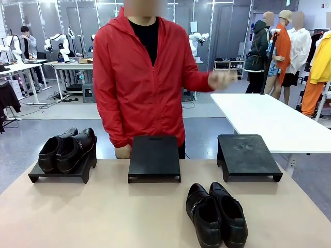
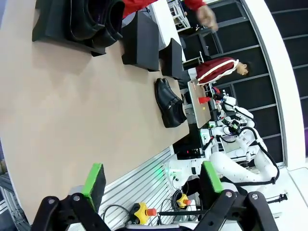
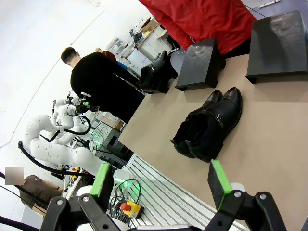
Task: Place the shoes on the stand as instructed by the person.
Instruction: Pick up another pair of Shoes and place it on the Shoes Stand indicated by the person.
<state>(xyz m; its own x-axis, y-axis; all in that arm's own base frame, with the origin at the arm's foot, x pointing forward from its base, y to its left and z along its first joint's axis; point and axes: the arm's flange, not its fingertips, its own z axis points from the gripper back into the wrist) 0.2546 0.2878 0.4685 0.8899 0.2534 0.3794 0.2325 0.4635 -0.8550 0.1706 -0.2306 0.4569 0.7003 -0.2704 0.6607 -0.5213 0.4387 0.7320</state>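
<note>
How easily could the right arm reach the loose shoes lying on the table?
Probably easily: the loose shoes lie on the bare table ahead of its open jaws, with nothing in between.

Four black shoes point(image 1: 216, 214) in two pairs, three black stands point(image 1: 154, 157), one person point(image 1: 139, 77) in red.

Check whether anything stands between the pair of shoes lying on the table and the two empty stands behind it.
Nothing visible does. Only bare table separates the pair of shoes from the middle stand and the right stand. The person's raised hand is held up in the air, off the table.
</note>
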